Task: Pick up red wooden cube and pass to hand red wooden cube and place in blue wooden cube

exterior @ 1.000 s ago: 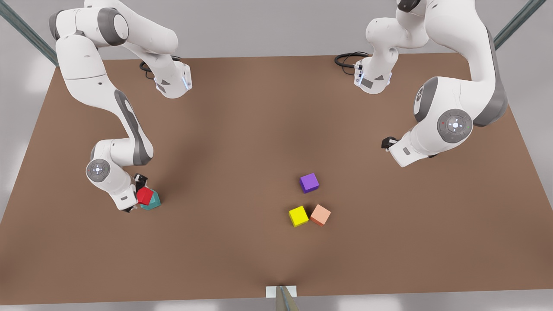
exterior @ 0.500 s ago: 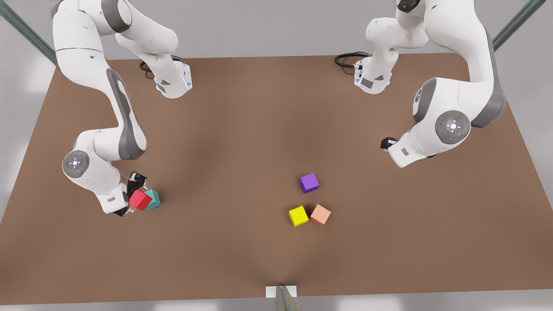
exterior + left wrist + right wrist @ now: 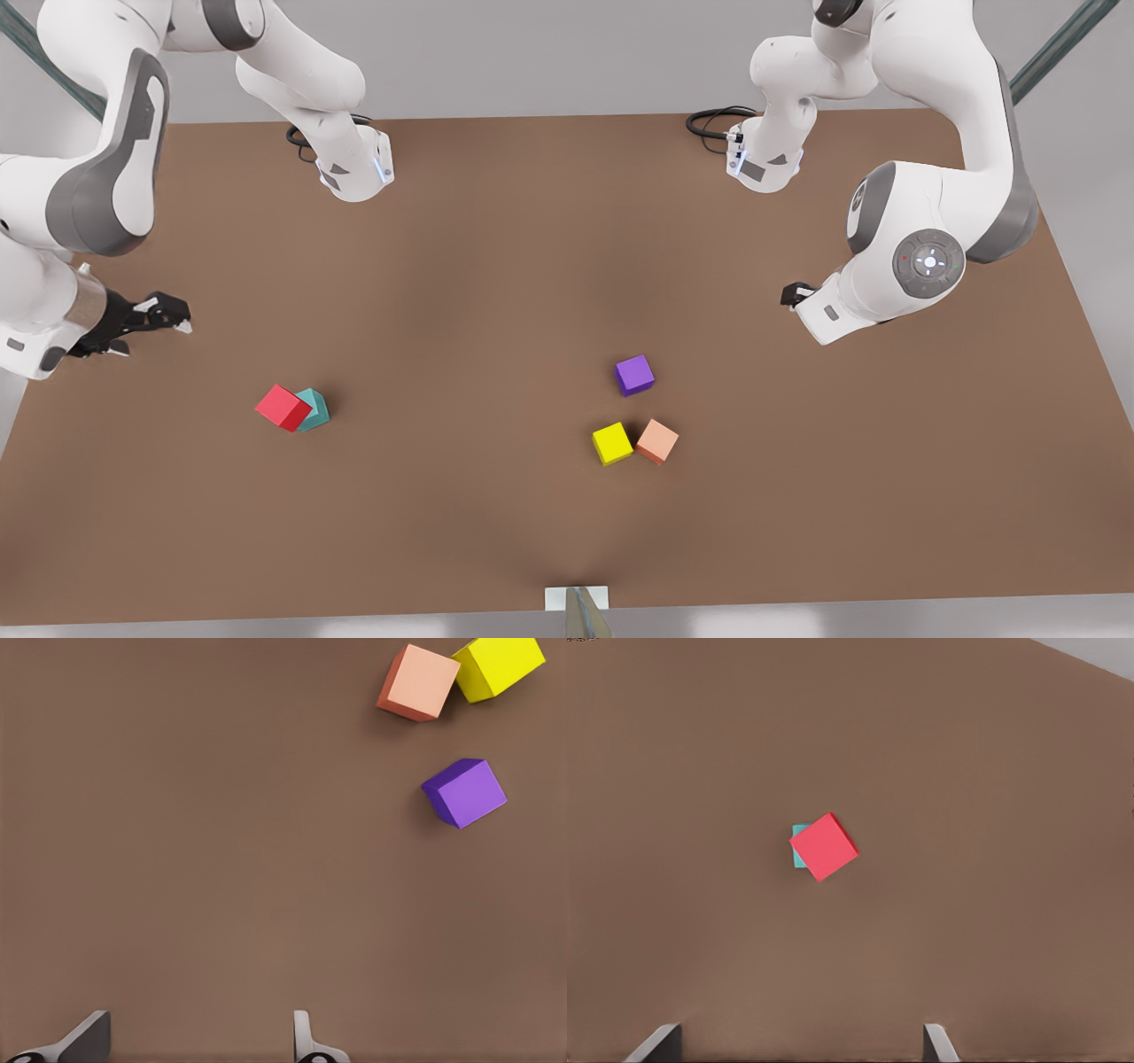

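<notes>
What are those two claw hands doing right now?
Left gripper: open, holding nothing.
Right gripper: open, holding nothing, high above the small red wooden cube.

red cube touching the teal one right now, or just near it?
Touching. In the right wrist view the red wooden cube sits on the blue wooden cube, overhanging; the front view shows red propped on teal, no gap.

You've got no legible text, labels, brands or nos. anywhere. The cubes' faces are plain, and the marks on the arms are too small for you to read.
</notes>
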`<state>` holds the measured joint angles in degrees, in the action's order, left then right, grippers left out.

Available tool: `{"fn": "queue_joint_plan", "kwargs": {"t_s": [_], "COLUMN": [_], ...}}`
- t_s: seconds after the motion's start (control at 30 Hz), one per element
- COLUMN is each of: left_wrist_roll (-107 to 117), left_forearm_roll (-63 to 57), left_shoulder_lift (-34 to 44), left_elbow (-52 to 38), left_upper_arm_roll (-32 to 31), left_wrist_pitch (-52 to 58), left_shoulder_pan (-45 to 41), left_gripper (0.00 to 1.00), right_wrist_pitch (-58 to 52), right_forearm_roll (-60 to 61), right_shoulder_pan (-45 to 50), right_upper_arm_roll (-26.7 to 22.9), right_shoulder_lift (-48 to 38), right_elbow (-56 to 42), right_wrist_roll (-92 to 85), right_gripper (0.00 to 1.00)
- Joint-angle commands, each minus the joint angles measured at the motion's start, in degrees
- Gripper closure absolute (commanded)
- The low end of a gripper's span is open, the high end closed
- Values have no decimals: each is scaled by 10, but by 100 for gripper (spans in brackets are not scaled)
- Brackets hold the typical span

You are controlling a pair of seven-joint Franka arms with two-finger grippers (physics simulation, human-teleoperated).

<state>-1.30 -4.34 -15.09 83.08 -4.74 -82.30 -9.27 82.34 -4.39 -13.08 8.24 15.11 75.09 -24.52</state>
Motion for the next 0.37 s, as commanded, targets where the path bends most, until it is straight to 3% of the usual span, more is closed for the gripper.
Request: {"fn": "queue_joint_plan", "kwargs": {"t_s": [0.0,0.07,0.33], "left_wrist_roll": [0,0,2], "left_forearm_roll": [0,0,1], "left_shoulder_lift": [1,1,1], "left_elbow": [0,0,0], "left_upper_arm_roll": [0,0,0], "left_wrist_pitch": [1,1,6], "left_shoulder_pan": [0,-1,-4], "left_gripper": [0,0,0], "right_wrist_pitch": [-67,12,13], "right_forearm_roll": [2,21,29], "right_shoulder_pan": [1,46,46], "right_upper_arm_roll": [-4,-60,-62], "right_shoulder_lift": [-3,-103,-90], "right_elbow": [-3,139,123], "right_wrist_roll": [320,319,319], "right_gripper": [0,0,0]}}
